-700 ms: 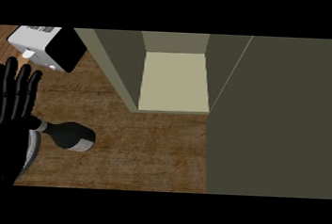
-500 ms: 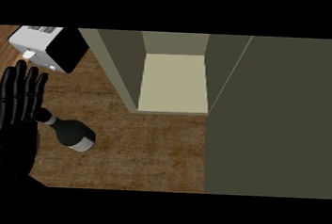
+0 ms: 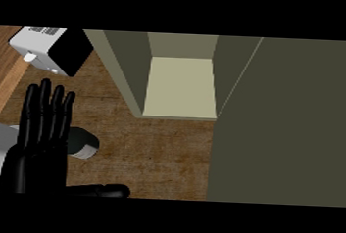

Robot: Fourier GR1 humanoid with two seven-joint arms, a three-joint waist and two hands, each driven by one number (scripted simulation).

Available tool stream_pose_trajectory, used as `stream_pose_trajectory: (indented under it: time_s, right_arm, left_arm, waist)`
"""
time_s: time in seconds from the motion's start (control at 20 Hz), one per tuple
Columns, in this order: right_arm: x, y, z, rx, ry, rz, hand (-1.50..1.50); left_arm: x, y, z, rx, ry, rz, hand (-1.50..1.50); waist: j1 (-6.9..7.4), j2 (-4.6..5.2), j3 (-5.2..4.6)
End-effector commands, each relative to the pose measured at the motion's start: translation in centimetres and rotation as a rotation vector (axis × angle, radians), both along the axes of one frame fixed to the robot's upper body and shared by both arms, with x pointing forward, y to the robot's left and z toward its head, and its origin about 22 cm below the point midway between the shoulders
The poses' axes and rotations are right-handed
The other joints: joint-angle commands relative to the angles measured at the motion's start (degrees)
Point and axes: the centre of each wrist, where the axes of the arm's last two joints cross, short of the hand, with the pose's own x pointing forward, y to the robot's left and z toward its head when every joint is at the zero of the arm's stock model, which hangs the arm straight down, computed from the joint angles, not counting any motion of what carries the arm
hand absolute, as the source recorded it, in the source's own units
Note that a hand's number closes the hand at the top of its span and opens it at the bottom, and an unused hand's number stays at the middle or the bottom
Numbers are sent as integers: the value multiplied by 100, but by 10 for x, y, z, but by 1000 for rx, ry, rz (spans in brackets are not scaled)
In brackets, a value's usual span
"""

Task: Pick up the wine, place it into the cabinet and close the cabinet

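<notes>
Head view shows you the left hand [image 3: 38, 154], fingers straight and thumb spread wide, now slid right and back toward the robot, over the wine [image 3: 84, 143], which lies on the worktop [image 3: 160, 157] left of the open cabinet [image 3: 181, 84]. I judge the grasp is being set up, not closed. The label on the white box [image 3: 40, 46] is unreadable.
</notes>
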Motion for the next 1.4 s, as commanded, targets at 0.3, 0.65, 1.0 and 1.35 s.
stream_pose_trajectory:
  time_s: [0.3,0.65,1.0,1.35]
  right_arm:
    - [-19,-13,33,5,12,28,-150]
    - [-21,7,41,9,18,33,-150]
    - [-21,23,55,11,14,30,-150]
    - [-32,18,65,9,5,18,-150]
  left_arm:
    - [-18,-30,36,-81,-9,-18,-150]
    - [-23,-36,48,-74,-11,16,-150]
    - [-36,-40,46,-85,3,83,-150]
    - [-45,5,63,-72,9,140,-150]
  waist:
    - [10,6,1]
    - [15,4,0]
    - [31,2,-3]
    - [24,3,-6]
